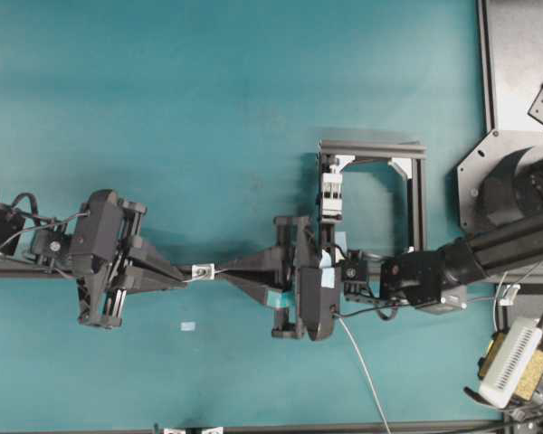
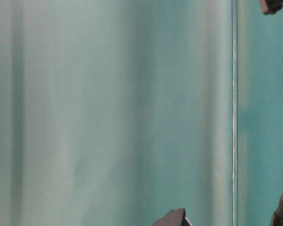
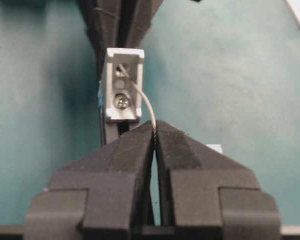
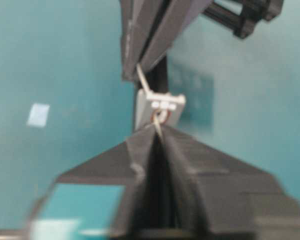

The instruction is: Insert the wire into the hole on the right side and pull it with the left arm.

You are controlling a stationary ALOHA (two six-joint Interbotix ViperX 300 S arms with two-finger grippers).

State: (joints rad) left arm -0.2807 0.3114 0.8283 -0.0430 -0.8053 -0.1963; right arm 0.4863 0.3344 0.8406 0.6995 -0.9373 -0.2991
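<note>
- Pinching the wire between its closed fingers, the left arm's gripper sits on the left side of the small metal bracket; its tips lie just beside the bracket
- From the left wrist view, the wire comes out of the hole in the upper part of the bracket, curves down in an arc and disappears into the seam between the two dark foam-faced fingers; a screw head shows lower on the bracket face
- On the other side, the right gripper points at the same bracket from the right of the overhead view; its fingers stand only slightly parted at the tips, with the wire running in the narrow slit between them; whether they pinch it or have let go I cannot tell, as that view is blurred
- Both grippers face each other tip to tip along one line, with the bracket between them on the teal bench
- Pale blue tape patches mark the right gripper; a black frame with a white clamp block stands behind it
- A small pale scrap lies on the bench below the bracket in the overhead view
</note>
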